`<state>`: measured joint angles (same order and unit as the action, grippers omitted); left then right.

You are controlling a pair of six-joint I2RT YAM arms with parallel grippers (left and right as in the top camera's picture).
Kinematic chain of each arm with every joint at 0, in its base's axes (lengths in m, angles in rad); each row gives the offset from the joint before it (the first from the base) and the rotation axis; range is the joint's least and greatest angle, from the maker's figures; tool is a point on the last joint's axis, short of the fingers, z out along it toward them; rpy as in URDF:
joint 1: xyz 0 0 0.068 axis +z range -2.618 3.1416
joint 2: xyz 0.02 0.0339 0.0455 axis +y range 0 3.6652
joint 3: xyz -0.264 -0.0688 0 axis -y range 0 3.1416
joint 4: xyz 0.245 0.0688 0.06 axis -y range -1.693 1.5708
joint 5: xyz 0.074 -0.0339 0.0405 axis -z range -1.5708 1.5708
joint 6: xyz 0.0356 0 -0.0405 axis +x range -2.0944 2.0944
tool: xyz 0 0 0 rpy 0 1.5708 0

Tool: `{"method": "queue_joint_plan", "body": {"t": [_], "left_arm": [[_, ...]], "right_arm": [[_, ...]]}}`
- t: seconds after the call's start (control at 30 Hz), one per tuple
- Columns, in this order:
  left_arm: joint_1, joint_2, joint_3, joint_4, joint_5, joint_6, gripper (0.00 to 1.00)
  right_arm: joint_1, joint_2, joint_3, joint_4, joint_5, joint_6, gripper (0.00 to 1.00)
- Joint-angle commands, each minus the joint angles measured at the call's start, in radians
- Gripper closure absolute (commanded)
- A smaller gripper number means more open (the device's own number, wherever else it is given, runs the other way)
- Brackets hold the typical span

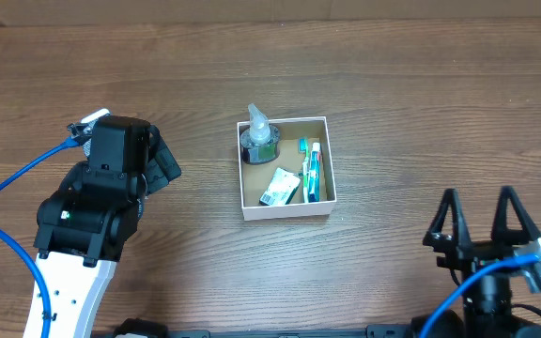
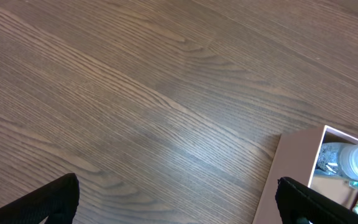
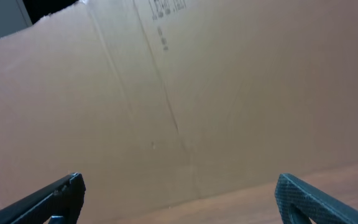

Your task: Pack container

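The container (image 1: 285, 210), a shallow square cardboard box with white walls and a brown inside, sits at the middle of the table. It holds a clear bottle on a dark base (image 1: 258, 137), a green-and-white packet (image 1: 279, 187) and a toothbrush pack (image 1: 312, 171). Its corner shows in the left wrist view (image 2: 291, 168). My left gripper (image 1: 162, 158) is open and empty, to the left of the box. My right gripper (image 1: 480, 214) is open and empty at the front right, apart from the box.
A brown cardboard wall (image 3: 185, 93) stands at the table's far edge and fills the right wrist view. Blue cables (image 1: 12, 188) run along both arms. The wooden table (image 1: 393, 84) surrounds the box.
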<state>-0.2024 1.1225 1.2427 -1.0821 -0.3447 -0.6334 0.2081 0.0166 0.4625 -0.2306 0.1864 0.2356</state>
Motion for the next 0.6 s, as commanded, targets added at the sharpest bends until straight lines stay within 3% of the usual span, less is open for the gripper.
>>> {"method": "queue_joint_plan", "body": {"t": [0.0, 0.57], "left_arm": [[0.004, 0.003, 0.017, 0.001, -0.009, 0.001, 0.0], [0.004, 0.003, 0.017, 0.001, -0.009, 0.001, 0.0]], "right_arm": [[-0.008, -0.013, -0.067, 0.044, -0.017, 0.008, 0.0], [-0.047, -0.013, -0.338, 0.294, -0.11, 0.007, 0.0]]}}
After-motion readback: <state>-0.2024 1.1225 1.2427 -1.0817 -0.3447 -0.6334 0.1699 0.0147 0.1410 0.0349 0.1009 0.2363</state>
